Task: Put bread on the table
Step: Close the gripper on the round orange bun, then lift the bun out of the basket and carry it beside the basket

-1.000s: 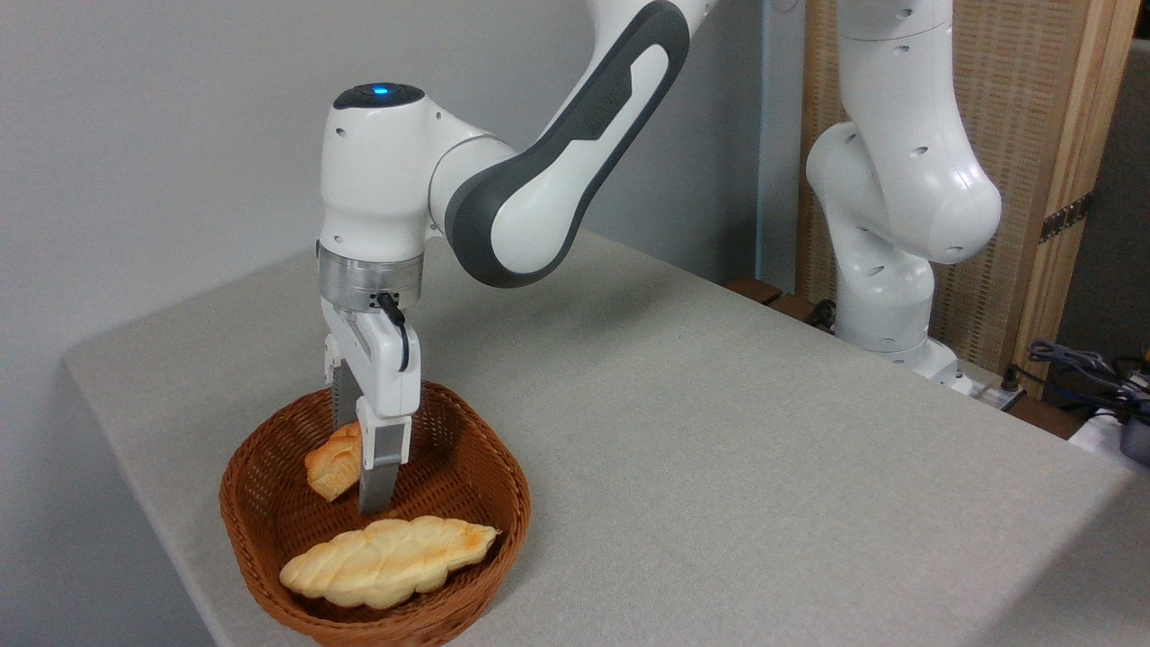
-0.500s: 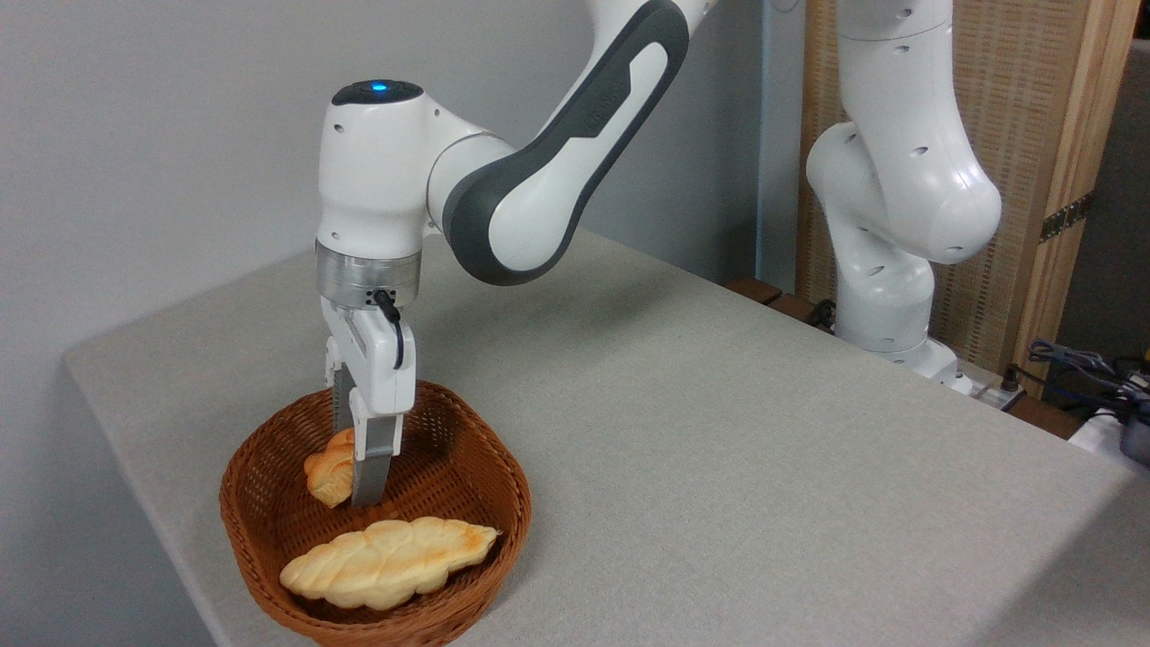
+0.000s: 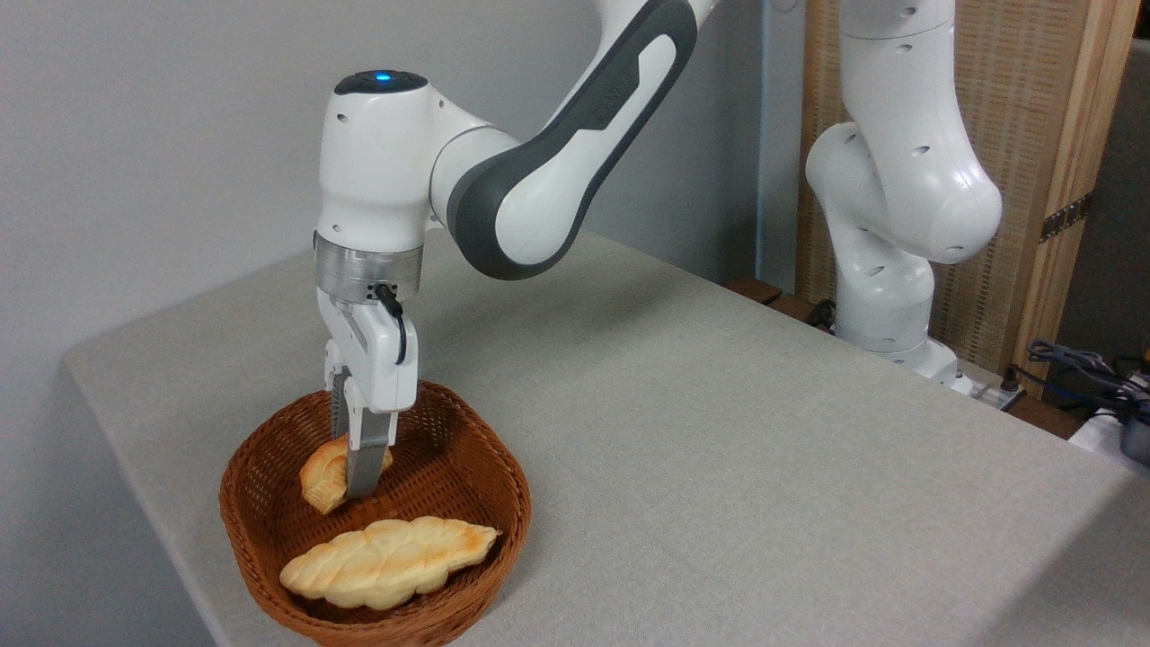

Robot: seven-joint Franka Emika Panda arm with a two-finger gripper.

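The bread (image 3: pixel 325 473), a small orange-golden bun, rests tilted inside the brown wicker basket (image 3: pixel 485 526), pinched between the two grey fingers of my gripper (image 3: pixel 355 481). The gripper points down at a slant from the white arm and is shut on the bun; the front finger (image 3: pixel 364 467) hides part of it. The bun still looks to be on the basket floor. The light grey table (image 3: pixel 719 449) spreads out to the right of the basket.
A longer pale braided loaf (image 3: pixel 388 562) lies at the front of the basket, just below the gripper. The arm's white base (image 3: pixel 885 296) stands at the table's far right edge, with cables (image 3: pixel 1078 368) beyond it.
The gripper has closed on the bun and risen a little, shifting slightly left. The bun has tilted and shifted slightly toward the front. The braided loaf has not moved.
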